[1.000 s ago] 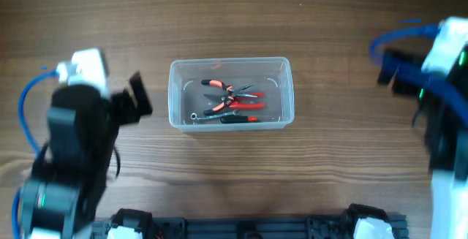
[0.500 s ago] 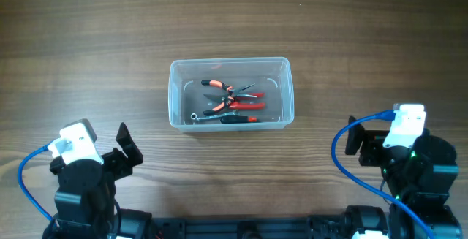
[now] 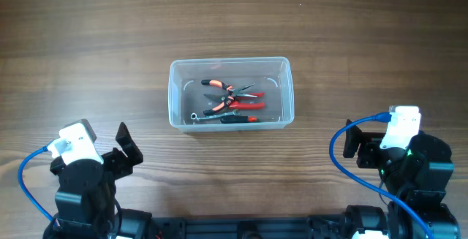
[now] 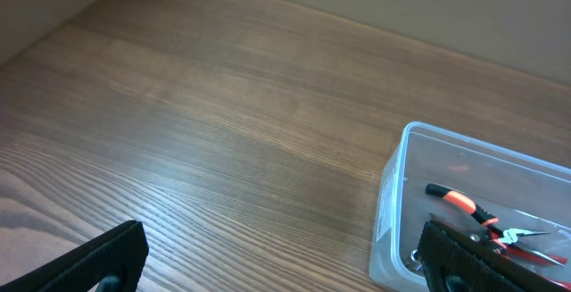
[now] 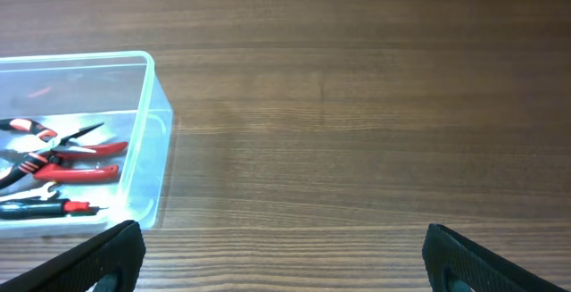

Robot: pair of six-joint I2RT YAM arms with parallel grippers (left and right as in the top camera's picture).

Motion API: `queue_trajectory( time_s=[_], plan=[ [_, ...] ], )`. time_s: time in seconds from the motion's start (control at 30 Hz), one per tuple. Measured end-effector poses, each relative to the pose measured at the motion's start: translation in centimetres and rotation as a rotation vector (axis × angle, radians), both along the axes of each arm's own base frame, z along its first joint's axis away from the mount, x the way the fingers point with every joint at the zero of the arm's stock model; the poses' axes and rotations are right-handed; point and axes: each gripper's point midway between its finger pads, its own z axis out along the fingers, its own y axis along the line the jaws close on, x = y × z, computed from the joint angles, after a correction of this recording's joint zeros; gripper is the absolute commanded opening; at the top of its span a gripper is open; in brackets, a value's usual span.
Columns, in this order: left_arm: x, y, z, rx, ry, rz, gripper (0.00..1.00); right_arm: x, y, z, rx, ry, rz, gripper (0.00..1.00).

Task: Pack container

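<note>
Fingers, left: the left gripper has its fingers spread wide, with nothing between them but bare wood.
Fingers, right: same on the other side; the right gripper is splayed open and empty, and its wrist view shows only tabletop between the tips.
Container: the clear tub sits upright in the middle of the table, well apart from both grippers.
Inside it: orange-handled pliers, red-handled pliers, a small wrench and a dark screwdriver with a red band, all lying loose on the bottom in a small heap.
Just changed: a second ago the left arm was right beside the tub's left wall and the right arm was out at the far right edge. Now both are tucked in at the near edge, and over the last half second they have hardly moved.
Tub and tools: neither has shifted at all through that.
Loose items outside: none that I can see on the wood in any view.
What it means: this looks like the finish. The tools are packed, the arms look parked, and I see nothing left to pick up.
</note>
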Motion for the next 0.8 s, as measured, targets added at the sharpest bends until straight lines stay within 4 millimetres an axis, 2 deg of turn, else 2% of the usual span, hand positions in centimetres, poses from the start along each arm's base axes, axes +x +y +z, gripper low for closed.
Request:
queue_trajectory(
  time_s=[0.4, 0.53, 0.7, 0.8],
  plan=[
    [0.0, 0.0, 0.0, 0.000, 0.000, 0.000, 1.00, -0.1, 0.0, 0.2, 0.000, -0.010, 0.000, 1.00],
    [0.0, 0.0, 0.0, 0.000, 0.000, 0.000, 1.00, -1.2, 0.2, 1.8, -0.012, -0.102, 0.006, 1.00],
    [0.0, 0.1, 0.0, 0.002, 0.000, 0.003, 1.00, -3.9, 1.2, 3.4, -0.001, -0.228, 0.046, 1.00],
    [0.0, 0.1, 0.0, 0.002, -0.002, 0.006, 1.00, -3.7, 1.6, 4.7, 0.027, -0.363, 0.059, 1.00]
  ],
)
